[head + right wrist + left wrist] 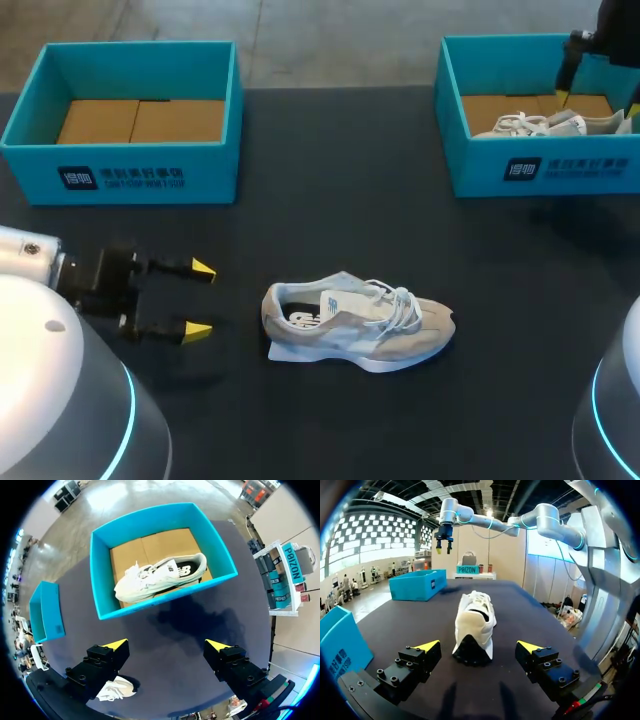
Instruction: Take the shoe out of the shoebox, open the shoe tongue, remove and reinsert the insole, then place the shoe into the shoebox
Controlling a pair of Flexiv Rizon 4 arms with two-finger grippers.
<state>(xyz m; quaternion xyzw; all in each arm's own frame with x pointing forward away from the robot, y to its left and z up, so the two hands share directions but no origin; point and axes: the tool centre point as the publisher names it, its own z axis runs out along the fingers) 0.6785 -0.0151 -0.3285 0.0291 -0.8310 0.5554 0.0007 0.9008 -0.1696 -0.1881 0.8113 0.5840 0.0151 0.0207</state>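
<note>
In right shoebox [540,170] a white shoe [540,124], left shoebox [120,175] cardboard-floored, left gripper [200,299] and right gripper [167,644] spread.

Bright overhead light, soft shadows — even

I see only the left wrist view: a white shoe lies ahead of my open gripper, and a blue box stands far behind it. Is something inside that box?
Observer: Yes. The right shoebox holds a second shoe, white as well.
Operator: And the blue box beside my gripper?
Observer: The left shoebox shows only its cardboard floor, with no shoe in it.
Operator: Is the insole in the shoe ahead of me?
Observer: It seems so. In the head view the shoe on the table stands upright, and an insole shows in its opening.
</note>
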